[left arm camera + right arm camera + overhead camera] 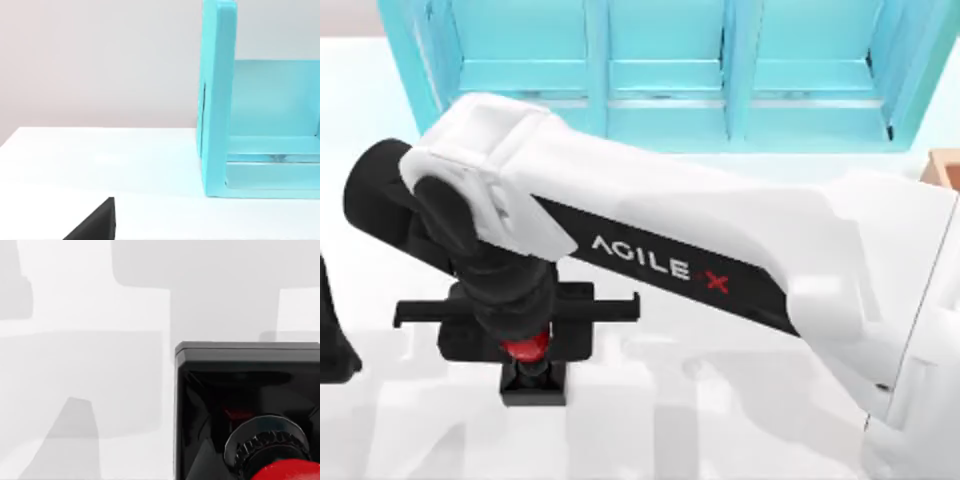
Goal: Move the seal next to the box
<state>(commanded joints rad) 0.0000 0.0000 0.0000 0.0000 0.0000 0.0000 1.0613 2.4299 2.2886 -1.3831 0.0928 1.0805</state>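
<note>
Two arms share the white table [720,430], and reading from the top view's left, the left arm sits parked at that edge, a dark sliver [332,340] of it in frame; whether its fingers are spread or pressed together cannot be told. Its wrist camera looks across bare tabletop to the corner of the cyan cabinet [220,100].

Just right of it, the right arm reaches across from the right side, its gripper [525,335] lowered over the seal [531,368]. The seal stands upright on the table at the lower left, black base below and red knob tucked under the gripper's dark body. Whether the fingers have pinched the knob or merely flank it cannot be told, since the gripper's body hides them from above. The right wrist camera looks straight down on the black base [250,390] and the red knob [285,472] close beneath it.

Along the back runs the cyan cabinet [670,70]. Far right, at the frame's edge, a tan corner of the box [945,168] peeks in, well apart from the seal.

Judged from this, the task is at its start: the seal is reached, perhaps gripped, but not yet lifted or carried. The whole trip rightward to the box, and the setting-down beside it, remains.
</note>
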